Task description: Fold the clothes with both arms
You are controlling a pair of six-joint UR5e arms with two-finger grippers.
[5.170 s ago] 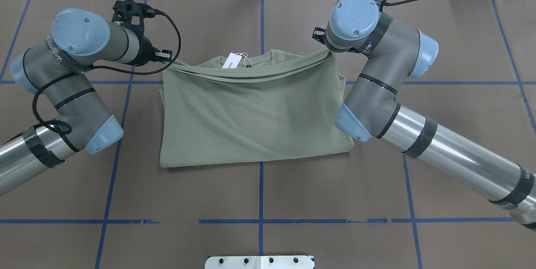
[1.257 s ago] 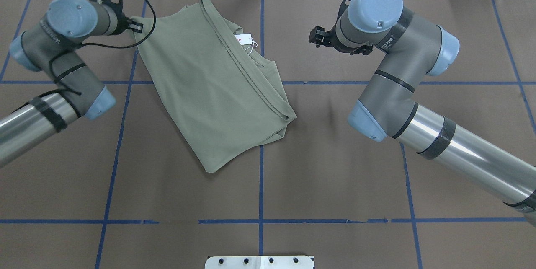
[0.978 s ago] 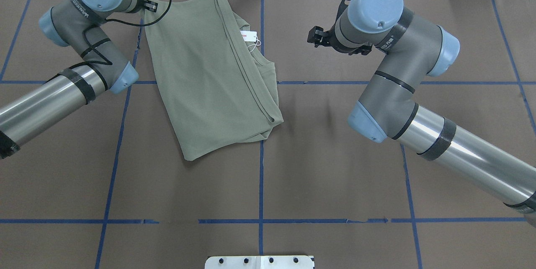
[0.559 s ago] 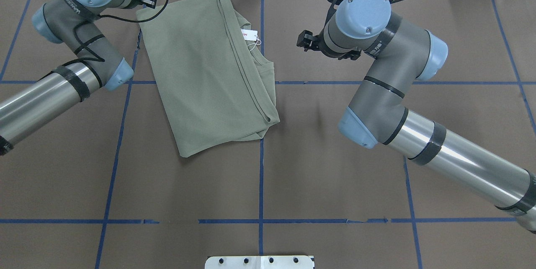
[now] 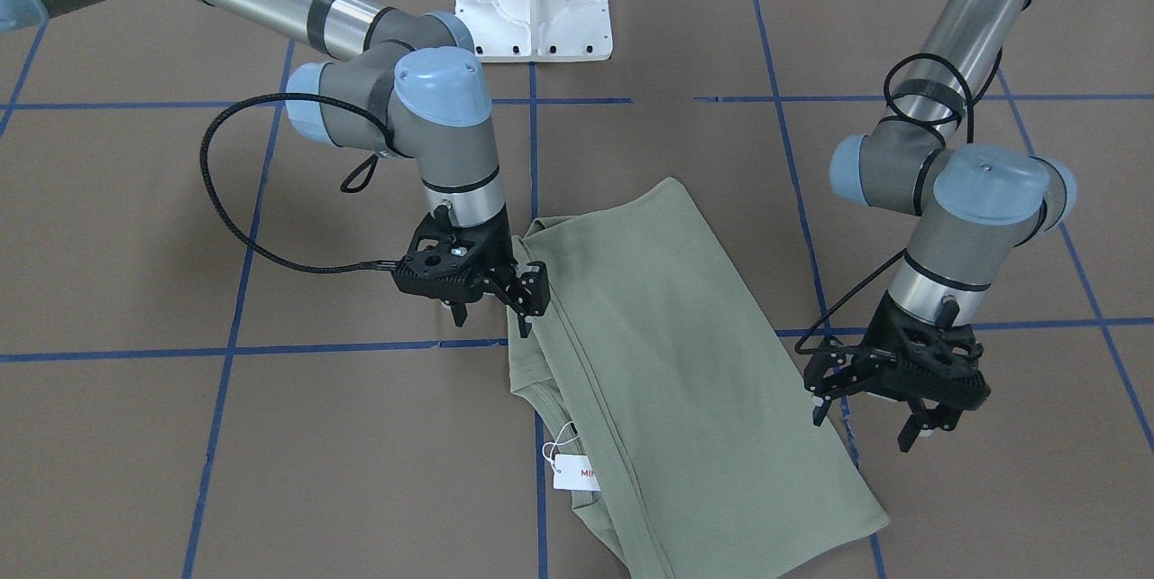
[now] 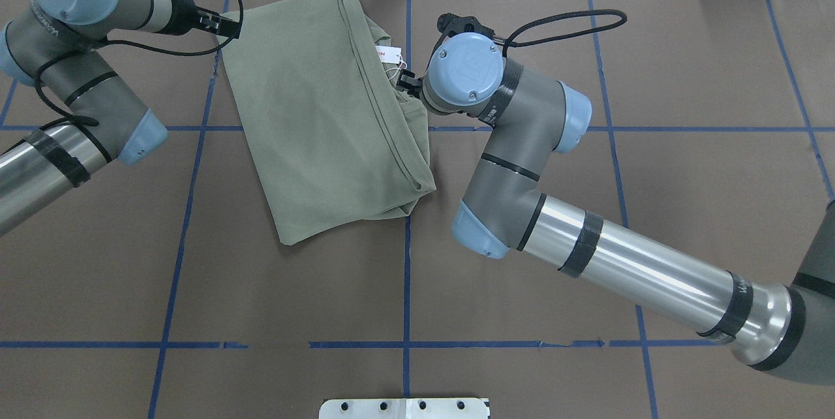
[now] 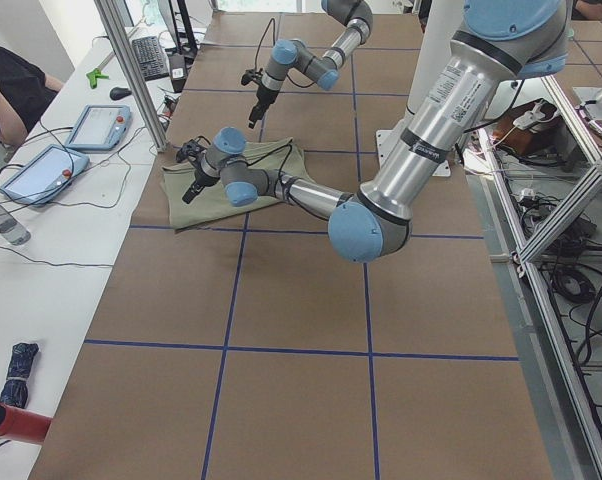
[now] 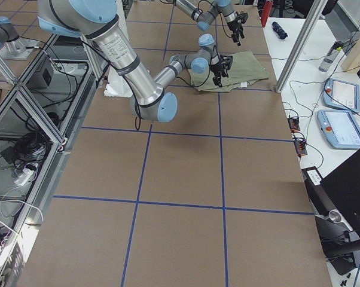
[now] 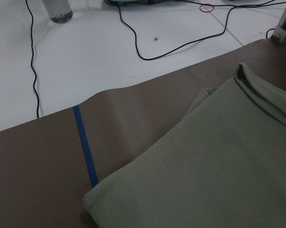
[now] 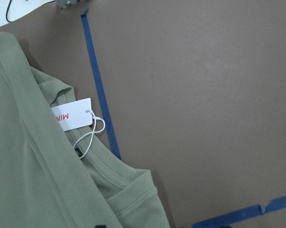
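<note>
Overhead exterior shows you the brown table (image 6: 522, 243), the right arm (image 6: 626, 269) reaching to the shirt's collar side and the left arm (image 6: 65, 145) bent at its far left corner. The folded sage-green shirt (image 6: 313, 112) lies skewed on the far half, mostly left of the centre line. Front-facing, the right gripper (image 5: 491, 322) hangs with jaws apart at the collar-side edge. The left gripper (image 5: 861, 430), also spread, hovers by the opposite edge and holds nothing. The white hang tag (image 5: 577, 473) pokes out beside the collar.

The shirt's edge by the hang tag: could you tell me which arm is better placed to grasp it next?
Probably the right: the right gripper hangs at that edge of the shirt, near the hang tag; the left gripper is across it.
</note>
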